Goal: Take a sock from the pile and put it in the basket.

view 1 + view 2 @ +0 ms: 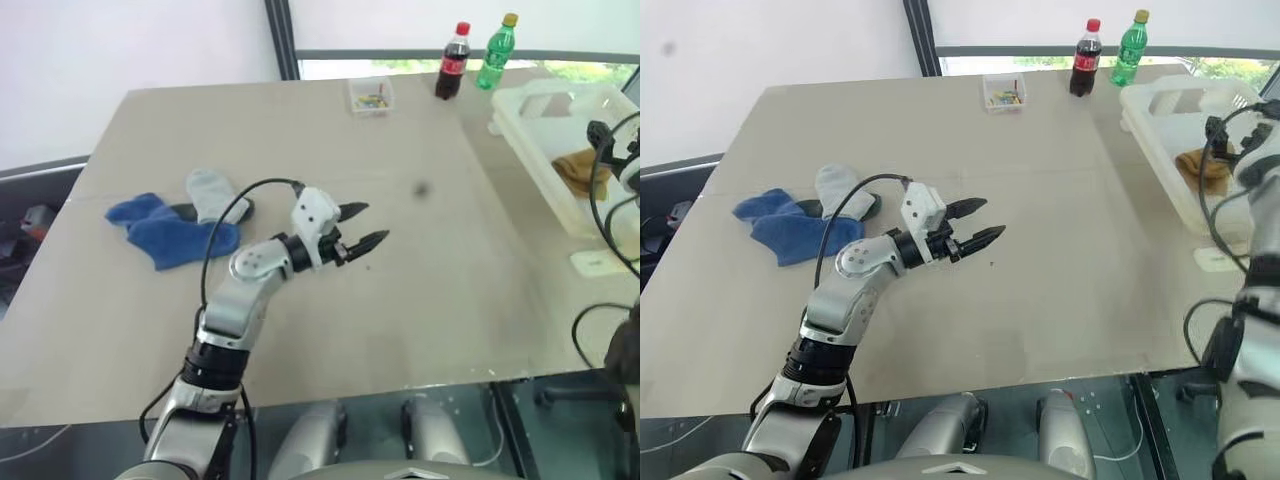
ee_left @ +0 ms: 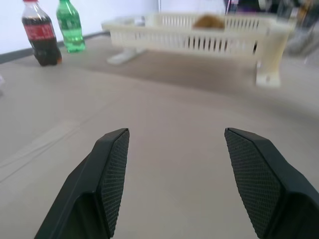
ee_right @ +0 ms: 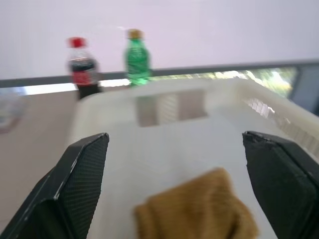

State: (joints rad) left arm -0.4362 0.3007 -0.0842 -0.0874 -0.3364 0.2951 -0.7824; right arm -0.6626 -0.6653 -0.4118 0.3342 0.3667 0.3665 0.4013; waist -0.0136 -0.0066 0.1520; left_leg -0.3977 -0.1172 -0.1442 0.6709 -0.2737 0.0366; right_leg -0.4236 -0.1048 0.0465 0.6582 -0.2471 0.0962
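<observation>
Beige table by window, both pincers spread apart, empty.

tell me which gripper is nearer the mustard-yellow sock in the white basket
Right. The right gripper hangs open just above the mustard-yellow sock in the white slotted plastic basket; the left gripper hovers mid-table.

Left arm bent at the elbow, forearm reaching forward and rightward, black two-fingered left gripper nearly level with fingers spread and empty, black two-fingered right gripper with fingers wide apart, nothing between them
</observation>
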